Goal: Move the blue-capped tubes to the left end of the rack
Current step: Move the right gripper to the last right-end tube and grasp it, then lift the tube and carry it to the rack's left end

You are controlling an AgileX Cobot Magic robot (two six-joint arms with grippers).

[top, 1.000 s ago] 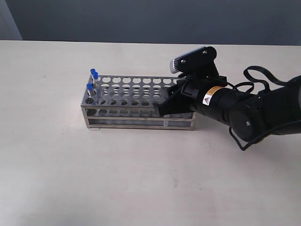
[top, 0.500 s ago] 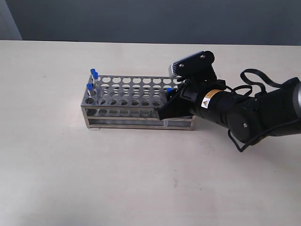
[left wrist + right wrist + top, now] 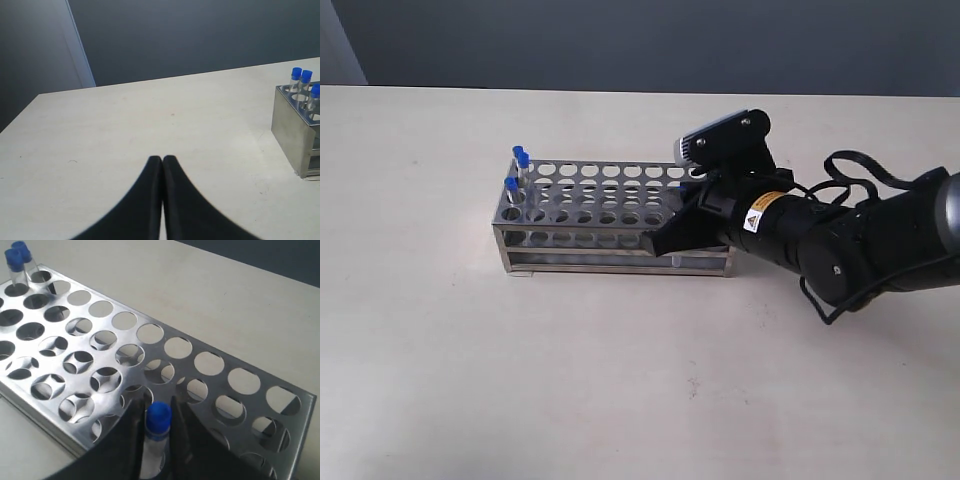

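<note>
The steel rack (image 3: 580, 228) stands on the table, and three blue-capped tubes (image 3: 517, 168) sit in holes at its left end. My right gripper (image 3: 665, 238) hovers over the rack's right part. In the right wrist view this gripper (image 3: 156, 407) is shut on the fourth blue-capped tube (image 3: 158, 418), held upright in a hole of the rack. Two of the left-end tubes (image 3: 15, 262) show far along the plate. My left gripper (image 3: 162, 160) is shut and empty, low over bare table, facing the rack's left end (image 3: 292, 127) and its tubes (image 3: 305, 80). The exterior view does not show it.
The pale table (image 3: 620, 380) stretches all around the rack. A dark wall (image 3: 620, 40) runs behind the table's far edge. The right arm's black body and cable (image 3: 860, 230) lie to the right of the rack.
My right gripper has closed with the tube between its fingers. The three tubes at the left end have not moved.
</note>
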